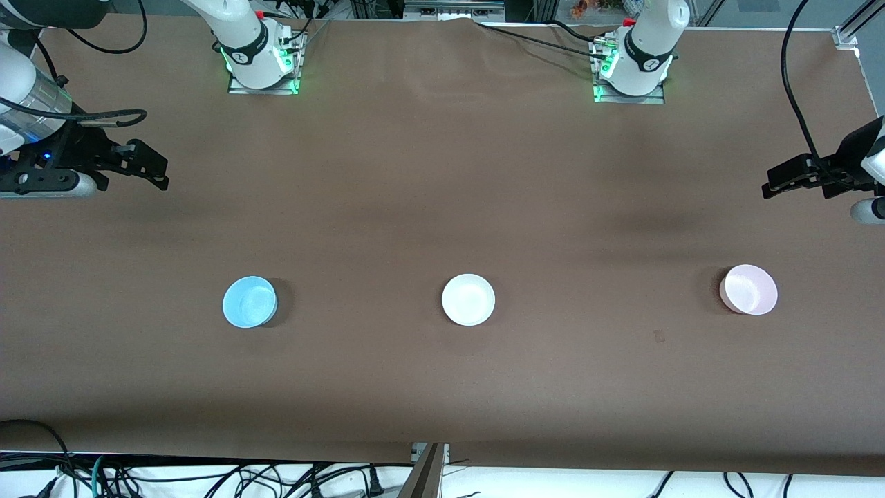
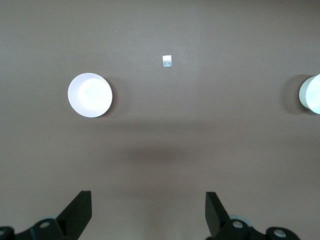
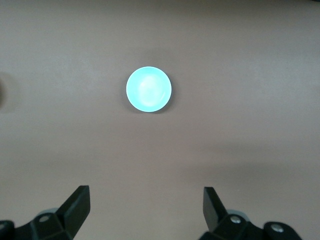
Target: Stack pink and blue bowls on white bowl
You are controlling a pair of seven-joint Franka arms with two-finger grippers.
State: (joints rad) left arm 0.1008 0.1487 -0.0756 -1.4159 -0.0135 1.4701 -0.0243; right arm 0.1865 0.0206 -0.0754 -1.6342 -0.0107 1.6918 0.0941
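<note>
Three bowls stand in a row on the brown table. The sky blue bowl (image 1: 249, 301) is toward the right arm's end, the white bowl (image 1: 469, 299) is in the middle, and the pale pink bowl (image 1: 749, 289) is toward the left arm's end. My right gripper (image 1: 153, 169) hangs open and empty over the table's right-arm end, apart from the blue bowl (image 3: 148, 89). My left gripper (image 1: 778, 181) hangs open and empty over the left-arm end. In the left wrist view, the pink bowl (image 2: 90, 95) looks nearly white and the white bowl (image 2: 312, 94) is cut off at the edge.
A small square mark (image 1: 659, 336) lies on the table between the white and pink bowls, a little nearer to the front camera; it also shows in the left wrist view (image 2: 167, 61). Cables lie along the table's front edge (image 1: 207, 477).
</note>
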